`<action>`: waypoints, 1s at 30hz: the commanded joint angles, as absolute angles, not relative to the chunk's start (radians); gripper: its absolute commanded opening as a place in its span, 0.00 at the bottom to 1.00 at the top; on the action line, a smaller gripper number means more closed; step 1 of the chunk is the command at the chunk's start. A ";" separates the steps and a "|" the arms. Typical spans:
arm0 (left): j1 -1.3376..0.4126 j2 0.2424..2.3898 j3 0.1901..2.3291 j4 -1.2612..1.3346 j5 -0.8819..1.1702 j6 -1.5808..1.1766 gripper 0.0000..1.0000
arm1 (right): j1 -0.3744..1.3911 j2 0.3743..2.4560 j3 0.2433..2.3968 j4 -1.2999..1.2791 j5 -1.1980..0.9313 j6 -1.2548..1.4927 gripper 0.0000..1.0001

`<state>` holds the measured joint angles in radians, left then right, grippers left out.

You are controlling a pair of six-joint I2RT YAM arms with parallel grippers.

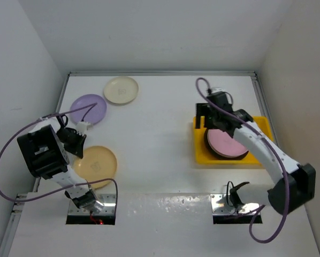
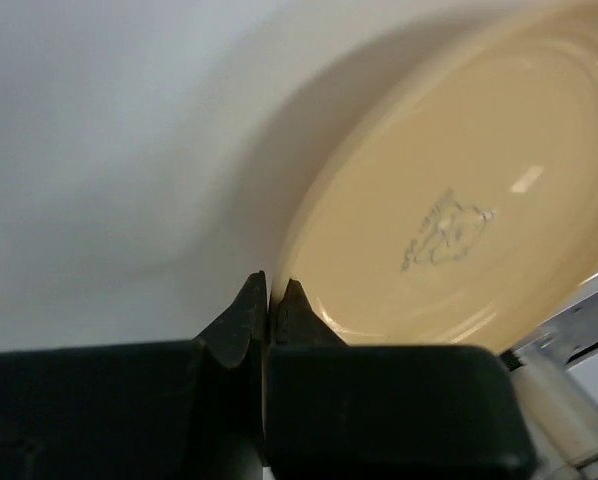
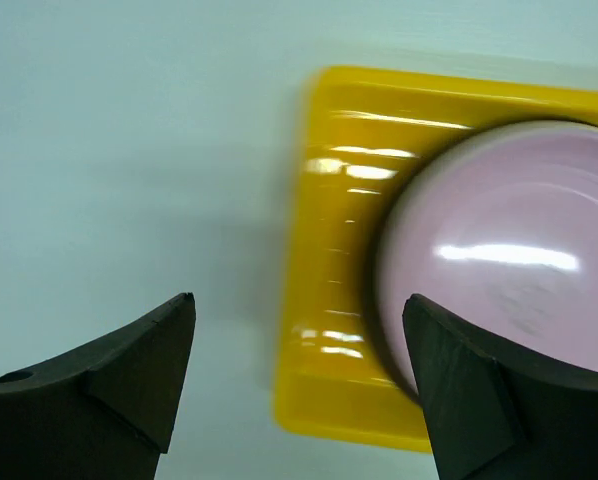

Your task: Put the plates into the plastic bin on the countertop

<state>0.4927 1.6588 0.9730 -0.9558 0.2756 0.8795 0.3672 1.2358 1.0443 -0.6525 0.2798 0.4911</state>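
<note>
Now left hand point(image 2: 269, 298) together gripping orange-yellow plate point(image 2: 459, 200); right hand point(image 3: 297, 305) apart over plastic bin point(image 3: 329, 250) holding pink plate point(image 3: 499, 270).

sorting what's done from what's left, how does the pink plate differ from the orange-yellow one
The pink plate lies in the yellow bin, on something dark-rimmed; the orange-yellow plate is held over the white countertop. The open right gripper hangs over the bin by the pink plate; the shut left gripper is at the orange-yellow plate's rim. Both are round and shallow.
</note>
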 commanded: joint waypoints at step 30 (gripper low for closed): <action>0.170 1.549 1.364 -0.897 0.844 0.399 0.00 | 0.799 1.928 1.647 -0.400 0.112 0.486 0.00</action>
